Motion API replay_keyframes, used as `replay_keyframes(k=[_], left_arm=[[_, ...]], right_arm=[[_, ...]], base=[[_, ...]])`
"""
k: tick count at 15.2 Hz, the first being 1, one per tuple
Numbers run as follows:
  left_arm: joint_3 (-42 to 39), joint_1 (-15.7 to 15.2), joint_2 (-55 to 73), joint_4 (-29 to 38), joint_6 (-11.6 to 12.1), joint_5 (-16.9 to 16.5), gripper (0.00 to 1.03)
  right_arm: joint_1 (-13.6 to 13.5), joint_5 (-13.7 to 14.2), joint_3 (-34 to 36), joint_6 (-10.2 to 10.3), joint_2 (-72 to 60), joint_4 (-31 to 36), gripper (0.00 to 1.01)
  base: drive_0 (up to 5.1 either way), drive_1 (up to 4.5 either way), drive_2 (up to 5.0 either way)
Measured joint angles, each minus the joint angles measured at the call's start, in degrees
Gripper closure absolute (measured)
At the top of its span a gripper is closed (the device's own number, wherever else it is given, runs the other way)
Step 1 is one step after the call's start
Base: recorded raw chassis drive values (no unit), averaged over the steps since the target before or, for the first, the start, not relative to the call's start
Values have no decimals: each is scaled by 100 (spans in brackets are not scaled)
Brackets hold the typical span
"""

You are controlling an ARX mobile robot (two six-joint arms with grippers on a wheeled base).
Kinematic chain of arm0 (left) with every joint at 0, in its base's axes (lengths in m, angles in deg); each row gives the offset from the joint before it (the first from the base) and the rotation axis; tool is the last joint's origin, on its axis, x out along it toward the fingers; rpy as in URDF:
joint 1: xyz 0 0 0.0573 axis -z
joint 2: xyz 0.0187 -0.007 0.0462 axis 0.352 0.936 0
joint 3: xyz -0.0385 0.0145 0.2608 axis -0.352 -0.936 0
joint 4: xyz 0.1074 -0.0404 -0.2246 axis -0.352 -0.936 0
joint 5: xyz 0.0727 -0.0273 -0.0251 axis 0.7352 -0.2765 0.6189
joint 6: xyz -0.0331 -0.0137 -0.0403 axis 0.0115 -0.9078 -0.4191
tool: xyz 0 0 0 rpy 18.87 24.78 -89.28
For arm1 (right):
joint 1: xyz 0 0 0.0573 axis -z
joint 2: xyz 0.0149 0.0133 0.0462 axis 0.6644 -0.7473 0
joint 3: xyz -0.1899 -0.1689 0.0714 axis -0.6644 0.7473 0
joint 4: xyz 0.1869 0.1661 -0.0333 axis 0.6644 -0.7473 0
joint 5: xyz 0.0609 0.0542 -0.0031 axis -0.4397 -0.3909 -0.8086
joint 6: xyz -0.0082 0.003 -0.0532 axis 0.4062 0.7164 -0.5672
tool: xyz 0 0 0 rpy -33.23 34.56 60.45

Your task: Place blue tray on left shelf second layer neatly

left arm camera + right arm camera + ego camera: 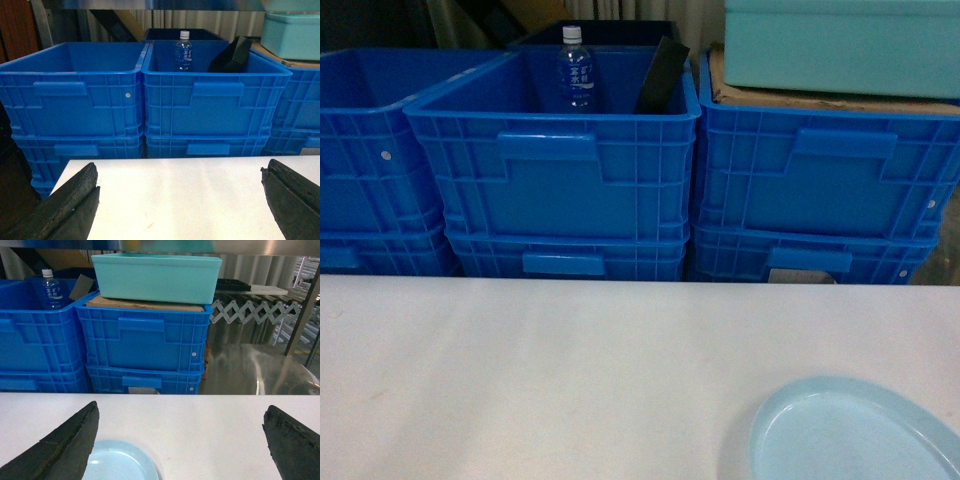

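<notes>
Pale blue plastic is showing at the bottom right of the head view: the blue tray is lying flat on the white table, near its front edge, with part of its rim cut off by the frame. Neither arm is appearing in this view. Behind the table, dark blue crates are standing in stacks, one of them holding a water bottle, and a teal box is sitting on top of the right stack.

The left wrist view is looking level over the table toward the crates. The left gripper is hanging wide open, its two dark fingers far apart at the frame corners, holding nothing. No tray is showing here.

The right wrist view is looking the same way, with the right gripper also spread wide and empty. The tray is lying just below and slightly to the left of the gap, near the left finger, not touched.

I am judging that the task is only starting: the tray is not yet grasped. The next move is probably calling for the right arm to lower and close on the near rim. The left shelf is not clearly recognisable in any view, so it must be found afterwards.
</notes>
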Motion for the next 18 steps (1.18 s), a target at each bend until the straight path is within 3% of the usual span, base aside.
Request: replay_keyframes(k=[15,16,17,18], left_arm=[[0,0,0,0,-2,0,5],[0,0,0,0,-2,0,5],[0,0,0,0,-2,0,5],[0,0,0,-2,0,7,5]], right_arm=[[11,-20,0,4,-4,-31,3],[238,-396,0,37,-190,-52,3],[535,-901,-13,149,-1025,404,3],[422,-1440,-216,258,-2081,868,3]], base=[[0,0,0],[0,0,0],[0,0,0],[0,0,0]])
